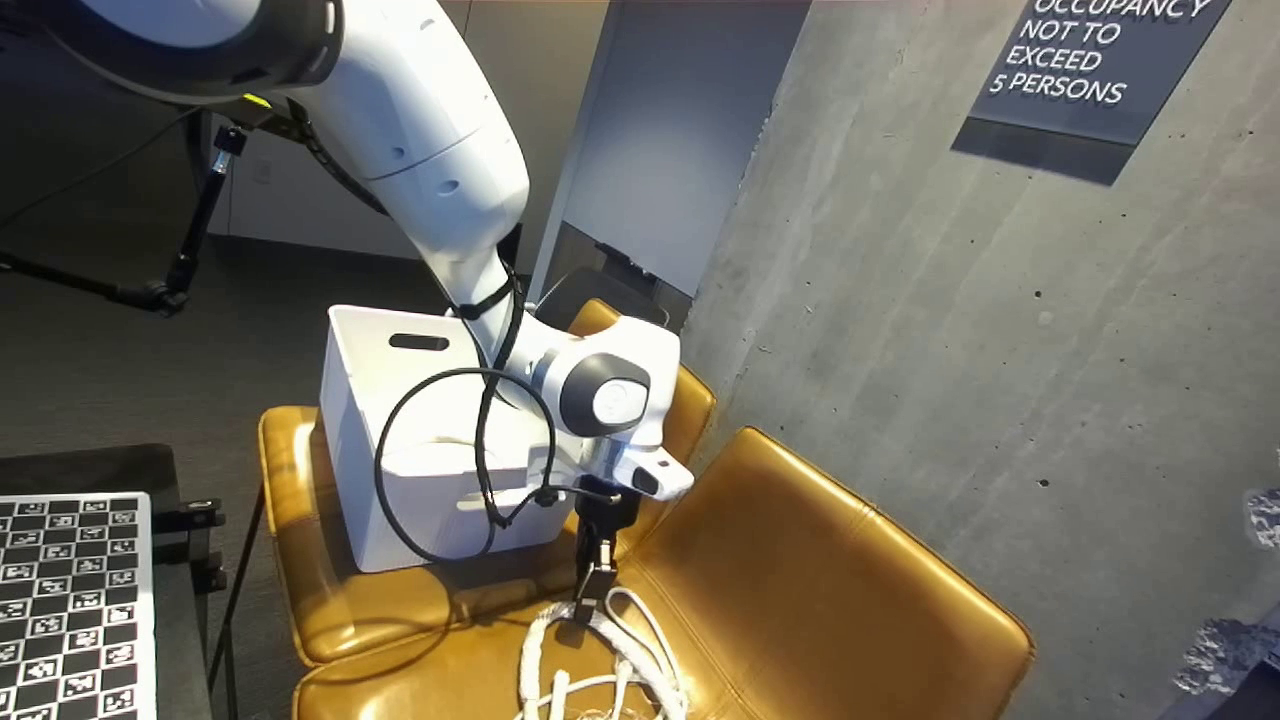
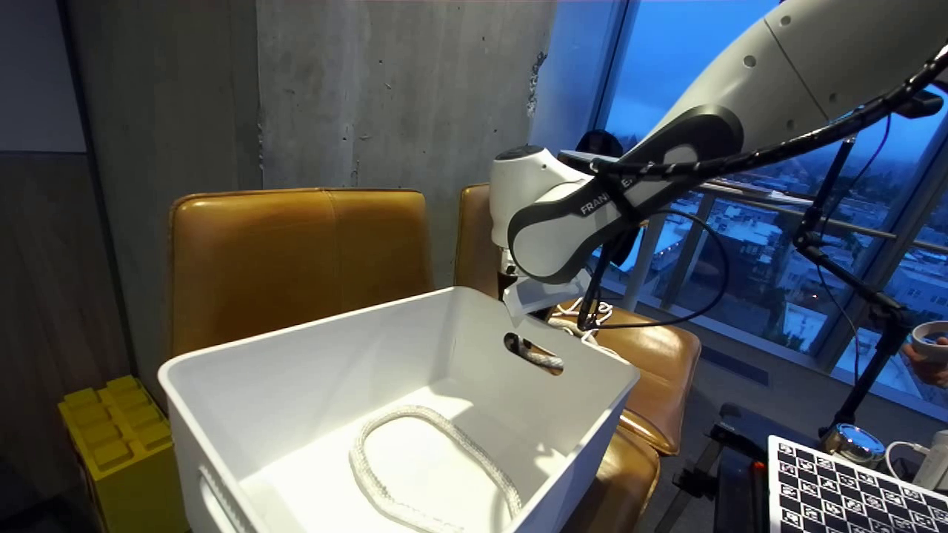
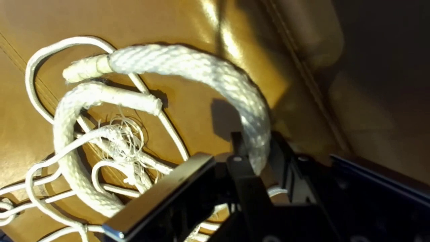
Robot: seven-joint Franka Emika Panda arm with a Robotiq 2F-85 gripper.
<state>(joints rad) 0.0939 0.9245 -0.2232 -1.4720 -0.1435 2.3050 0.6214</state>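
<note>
The hand (image 3: 257, 143) points downward and looks clamped on the thick rope (image 3: 215, 72), whose white body fills the gap. This rope makes a bend over the brown chair seat (image 1: 440, 670); whether the held part touches the seat, I cannot tell. Near its wrapped tip (image 3: 89, 69) a thin cord (image 3: 79, 40) passes under it and lies in loose loops, with a frayed tuft (image 3: 122, 141) among them. Another tip (image 3: 149, 102) of thick rope is just beside; if it belongs to the same piece, I cannot say. I judge that the step in hand is the taking of the rope, and the next move calls for a firm hold and a slow lift, because the cord could be pulled along.

In an exterior view, to the left and a little far from the hand, a white bin (image 1: 440, 510) stands on the neighbouring chair (image 1: 310, 560); another such rope (image 2: 415, 413) lies inside it. On the robot arm (image 2: 555, 240) I can read the letters "FRAN", while a dark strap (image 2: 622, 194) covers a part after them. More to the left and near, a black counter (image 1: 90, 468) carries a board (image 1: 75, 610) with printed code squares. At the far right, on the concrete wall (image 1: 900, 300), a dark sign (image 1: 1085, 95) says "OCCUPANCY NOT TO EXCEED 5 PERSONS"
</note>
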